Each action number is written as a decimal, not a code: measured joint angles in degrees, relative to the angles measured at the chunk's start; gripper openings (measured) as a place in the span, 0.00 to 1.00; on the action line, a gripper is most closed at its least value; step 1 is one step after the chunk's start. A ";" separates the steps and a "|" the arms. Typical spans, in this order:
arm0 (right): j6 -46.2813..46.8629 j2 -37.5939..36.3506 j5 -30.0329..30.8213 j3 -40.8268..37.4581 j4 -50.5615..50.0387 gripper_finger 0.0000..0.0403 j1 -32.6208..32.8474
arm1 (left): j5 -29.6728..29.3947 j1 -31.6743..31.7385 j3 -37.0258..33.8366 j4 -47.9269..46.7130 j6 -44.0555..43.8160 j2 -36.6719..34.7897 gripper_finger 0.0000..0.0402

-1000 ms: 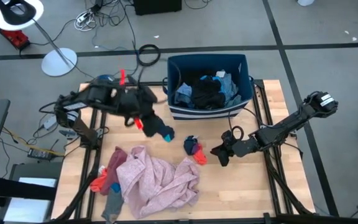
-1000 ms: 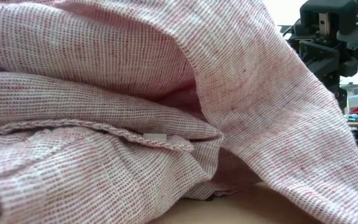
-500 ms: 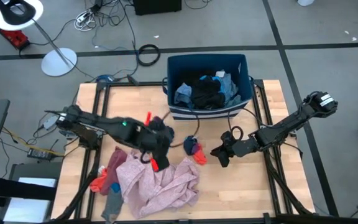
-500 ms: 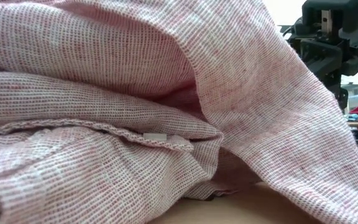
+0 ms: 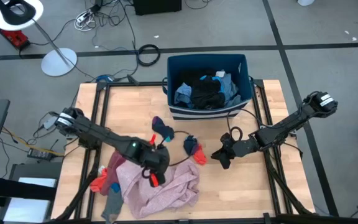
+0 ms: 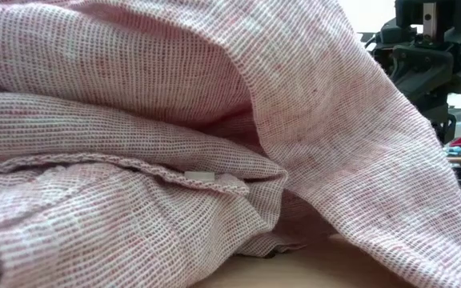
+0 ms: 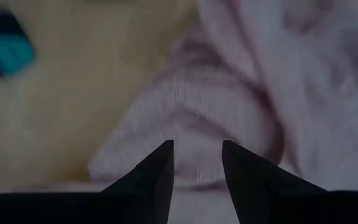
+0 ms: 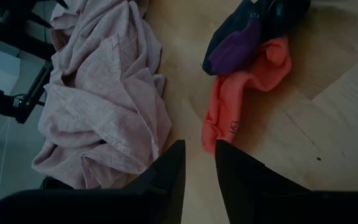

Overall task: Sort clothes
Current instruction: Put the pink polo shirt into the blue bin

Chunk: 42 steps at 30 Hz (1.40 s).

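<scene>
Your low view mostly gets crumpled pink shirt (image 6: 174, 144), but overhead shows your left claw (image 5: 151, 177), fingers spread, right above it.

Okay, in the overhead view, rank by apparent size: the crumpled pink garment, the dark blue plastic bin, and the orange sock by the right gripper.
1. Dark blue plastic bin.
2. Crumpled pink garment.
3. Orange sock, clearly smallest.
</scene>
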 joint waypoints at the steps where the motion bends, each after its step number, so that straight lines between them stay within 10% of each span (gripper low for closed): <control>1: -0.02 0.00 -0.11 0.00 0.02 0.22 0.00 | 0.61 -0.42 -0.99 0.14 -0.77 0.00 0.35; 21: -0.21 0.00 -0.13 0.00 0.01 0.22 0.00 | 4.29 -0.76 -19.04 20.10 -6.57 0.20 0.34; 27: -0.17 0.00 -0.13 0.00 0.42 0.22 0.00 | 4.44 -0.76 -20.47 20.58 -6.77 0.20 0.05; 42: -0.75 0.00 -0.09 0.00 0.42 0.22 0.00 | -2.88 0.12 3.08 0.78 1.34 0.24 0.00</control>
